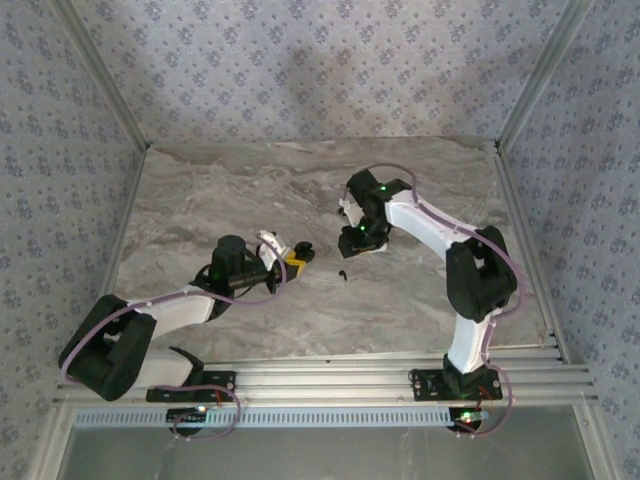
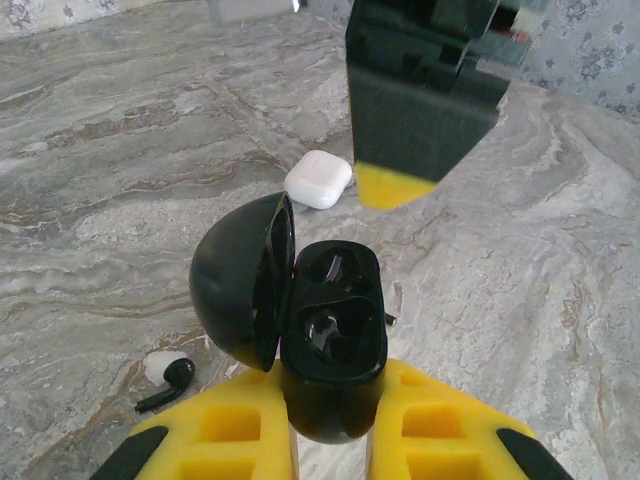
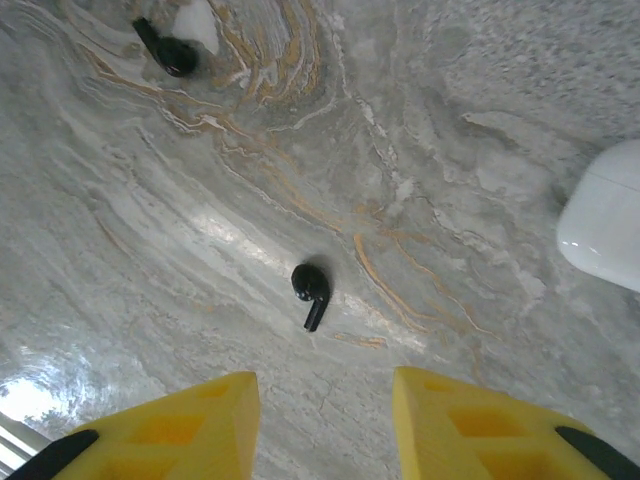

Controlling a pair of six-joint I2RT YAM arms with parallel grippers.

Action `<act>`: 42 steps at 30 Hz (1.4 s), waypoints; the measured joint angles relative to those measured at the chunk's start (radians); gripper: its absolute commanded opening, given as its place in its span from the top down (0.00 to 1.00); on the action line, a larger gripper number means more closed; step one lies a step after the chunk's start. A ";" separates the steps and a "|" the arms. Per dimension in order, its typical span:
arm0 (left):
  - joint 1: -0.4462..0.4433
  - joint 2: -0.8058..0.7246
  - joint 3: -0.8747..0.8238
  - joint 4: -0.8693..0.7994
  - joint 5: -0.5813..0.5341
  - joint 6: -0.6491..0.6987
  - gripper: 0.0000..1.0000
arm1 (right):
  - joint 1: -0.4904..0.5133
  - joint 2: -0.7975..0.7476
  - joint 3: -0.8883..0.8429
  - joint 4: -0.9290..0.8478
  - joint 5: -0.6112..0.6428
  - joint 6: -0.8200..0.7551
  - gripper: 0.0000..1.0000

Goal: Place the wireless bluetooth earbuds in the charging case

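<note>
Left wrist view: my left claw (image 2: 333,415) is clamped on the black charging case (image 2: 335,320), whose lid is swung open to the left.
Right wrist view: my right claw (image 3: 325,400) stands parted, holding nothing, above a black earbud (image 3: 310,292) lying on the desk (image 3: 480,120).
Farther off: a second black earbud (image 3: 165,50) lies beside a small white piece (image 3: 195,20) I cannot identify.
Right edge: a closed white case (image 3: 605,215) rests on the desk.
</note>
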 measured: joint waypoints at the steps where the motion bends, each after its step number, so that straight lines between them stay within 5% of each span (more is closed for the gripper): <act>1: 0.001 -0.001 0.000 -0.001 -0.004 0.000 0.83 | 0.007 0.021 0.015 -0.006 0.004 0.000 0.59; 20: 0.039 -0.022 0.000 -0.023 -0.017 -0.016 0.83 | 0.079 0.223 0.106 -0.062 0.059 0.061 0.59; 42: 0.045 -0.023 0.000 -0.032 -0.017 -0.019 0.83 | 0.102 0.240 0.087 -0.037 0.087 0.086 0.63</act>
